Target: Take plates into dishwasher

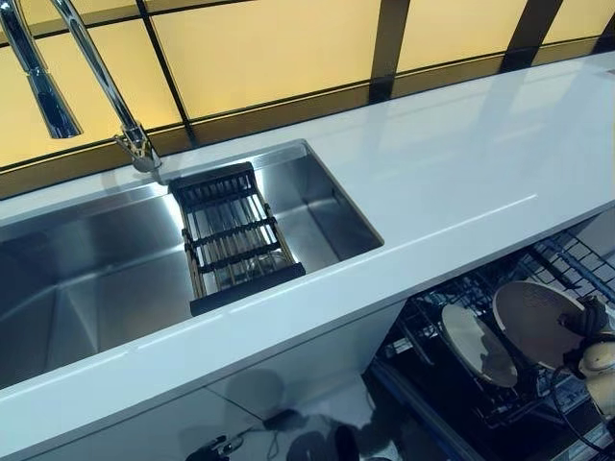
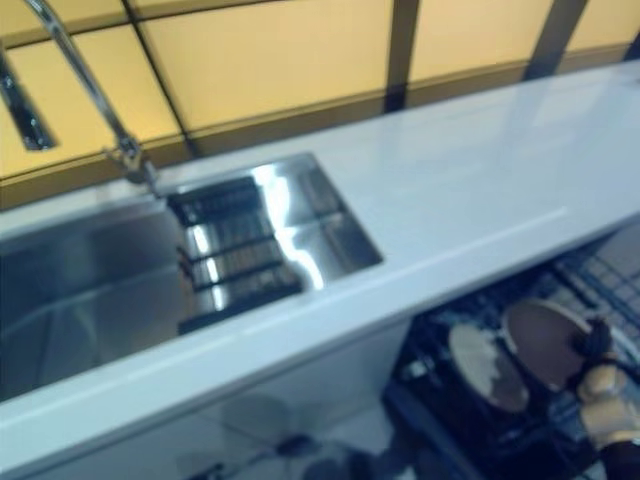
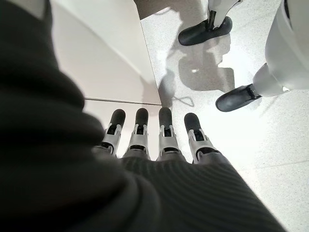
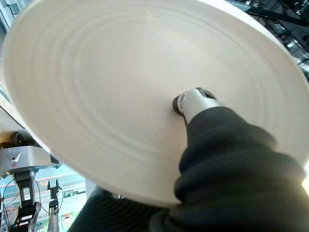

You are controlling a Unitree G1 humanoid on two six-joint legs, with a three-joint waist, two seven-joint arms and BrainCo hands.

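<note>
The plate [image 1: 538, 322], a pale beige one, stands on edge in the dishwasher rack [image 1: 567, 259] below the counter, and the right hand [image 1: 594, 353] has it by the rim, thumb pressed flat on its face and the rest of the hand tucked behind. In the right wrist view that plate fills nearly everything, with the thumb tip planted near its middle. Just beside it, toward the sink side, a second plate [image 1: 478, 346] of the same colour stands upright in the dark wire rack, close to the held one, though I cannot tell whether they touch.

The left hand [image 3: 159, 140] shows best in its own wrist view, hanging low by the white cabinet front, fingers straight and holding nothing.

Above the rack runs the white countertop [image 1: 461, 163]. Set into it is a steel sink [image 1: 86, 279], and across the basin lies a black-framed drain rack [image 1: 233, 236]. Behind the sink a chrome faucet [image 1: 106, 86] arches up, and past it the wall is yellow panels [image 1: 269, 48] split by dark strips.
</note>
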